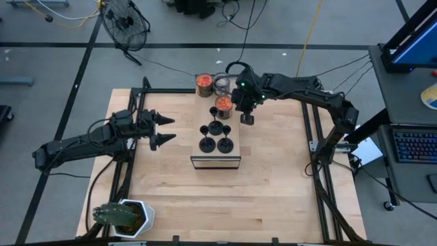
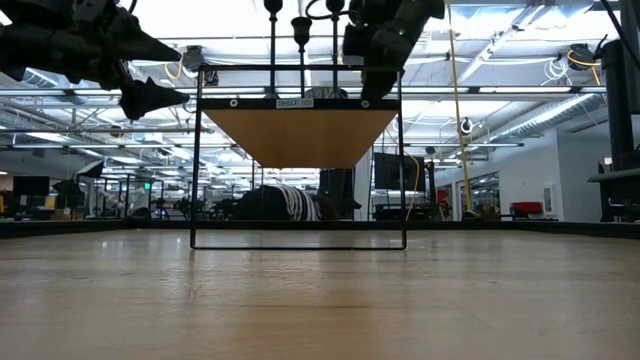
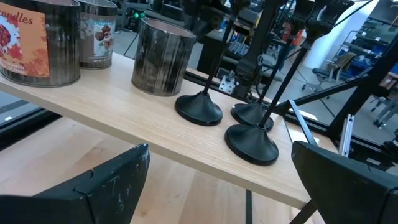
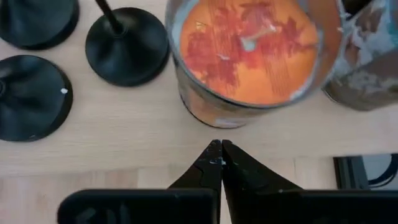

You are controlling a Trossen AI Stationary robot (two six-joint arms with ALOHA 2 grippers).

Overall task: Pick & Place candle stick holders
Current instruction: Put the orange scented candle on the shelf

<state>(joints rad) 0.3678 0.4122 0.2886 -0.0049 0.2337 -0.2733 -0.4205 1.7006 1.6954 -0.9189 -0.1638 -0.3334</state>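
Several black candle stick holders [image 1: 216,137] stand on their round bases on a small raised wooden shelf [image 1: 216,161] at the table's middle. Three of them show in the left wrist view [image 3: 252,144] and three in the right wrist view [image 4: 127,46]. My left gripper [image 1: 164,130] is open and empty, level, left of the shelf, pointing at the holders. My right gripper [image 1: 247,118] is shut and empty at the shelf's right edge, beside an orange-filled metal tin [image 4: 255,56]; its fingertips [image 4: 221,149] point down over the shelf top.
Three tins stand at the shelf's far end: two with orange contents [image 1: 203,84] [image 1: 224,104] and a silvery one [image 1: 222,85]. A potted cactus [image 1: 123,217] stands at the near left corner. The shelf's wire frame [image 2: 300,160] stands on the table.
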